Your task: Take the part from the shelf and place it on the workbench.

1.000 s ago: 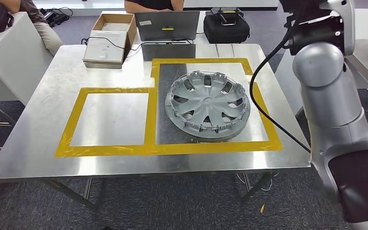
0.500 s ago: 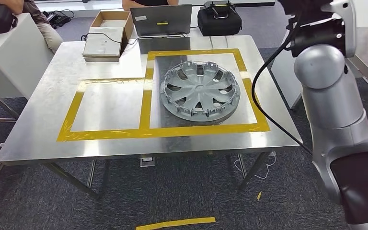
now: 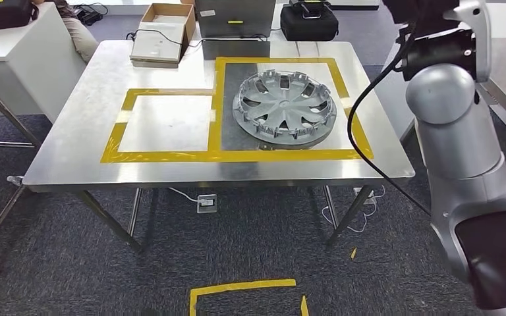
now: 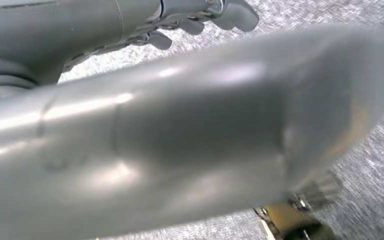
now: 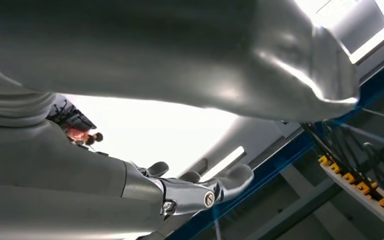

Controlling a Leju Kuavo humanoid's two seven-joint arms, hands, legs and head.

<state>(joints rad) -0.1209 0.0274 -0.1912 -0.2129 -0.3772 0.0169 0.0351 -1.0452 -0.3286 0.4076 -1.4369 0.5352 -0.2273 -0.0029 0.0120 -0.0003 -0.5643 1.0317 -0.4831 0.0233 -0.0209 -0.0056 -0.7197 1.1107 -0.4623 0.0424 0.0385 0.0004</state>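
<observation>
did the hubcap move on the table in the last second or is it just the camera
No. The hubcap sits in the same spot inside the larger yellow tape frame on the table; the whole scene shifted together, so the camera backed away.

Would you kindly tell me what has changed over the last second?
The camera has drawn back from the workbench, so more floor and yellow floor tape show. The wheel cover lies in the same taped square; nothing on the workbench moved, and no robot hand took or released anything.

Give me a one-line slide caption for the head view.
Silver hubcap lying inside the larger yellow-taped square on the steel workbench, robot's right arm raised alongside.
</observation>
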